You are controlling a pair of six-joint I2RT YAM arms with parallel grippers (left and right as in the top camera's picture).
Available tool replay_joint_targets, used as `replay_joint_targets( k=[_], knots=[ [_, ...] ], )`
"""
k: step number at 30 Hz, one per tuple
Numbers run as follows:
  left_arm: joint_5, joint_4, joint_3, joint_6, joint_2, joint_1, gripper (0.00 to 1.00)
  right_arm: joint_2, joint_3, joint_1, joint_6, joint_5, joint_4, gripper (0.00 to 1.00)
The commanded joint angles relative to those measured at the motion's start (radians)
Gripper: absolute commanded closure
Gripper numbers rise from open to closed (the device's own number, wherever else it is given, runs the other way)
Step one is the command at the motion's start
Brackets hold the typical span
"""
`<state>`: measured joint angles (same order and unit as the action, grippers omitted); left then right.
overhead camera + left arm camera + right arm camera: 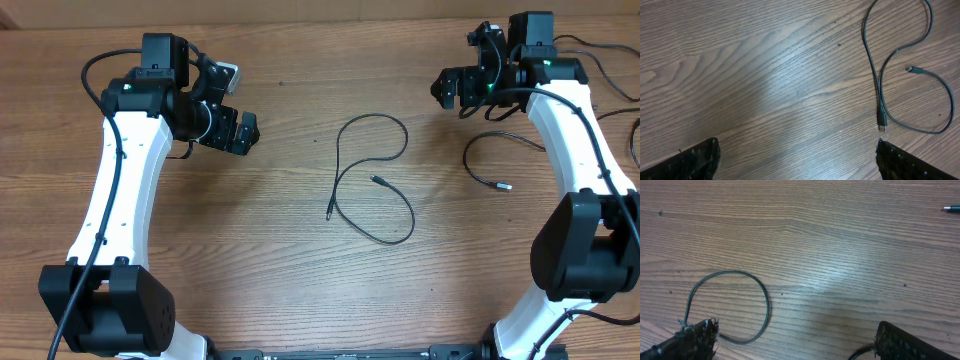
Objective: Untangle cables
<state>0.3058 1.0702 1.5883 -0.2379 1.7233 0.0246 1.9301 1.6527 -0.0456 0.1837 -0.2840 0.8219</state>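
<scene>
My left gripper [247,133] and right gripper [443,90] hang unclenched and empty, set aside, I judge, since the thin black looped cables [338,152] lie apart.

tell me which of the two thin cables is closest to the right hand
The short curved cable on the table's right side, lying right by the right hand. The other cable loops in the middle of the table, between both arms.
</scene>
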Motion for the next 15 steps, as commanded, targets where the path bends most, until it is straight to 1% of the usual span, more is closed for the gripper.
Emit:
replay_joint_targets(
  k=[1, 10, 15],
  knots=[
    [-0.002, -0.002, 0.004, 0.006, -0.024, 0.002, 0.00, 0.011, -0.009, 0.001, 0.005, -0.005, -0.010, 0.00],
    [-0.002, -0.002, 0.004, 0.006, -0.024, 0.002, 0.00, 0.011, -0.009, 0.003, 0.001, -0.034, 0.000, 0.00],
    [-0.002, -0.001, 0.004, 0.006, -0.024, 0.002, 0.00, 0.011, -0.009, 0.043, 0.002, -0.030, 0.036, 0.00]
  ],
)
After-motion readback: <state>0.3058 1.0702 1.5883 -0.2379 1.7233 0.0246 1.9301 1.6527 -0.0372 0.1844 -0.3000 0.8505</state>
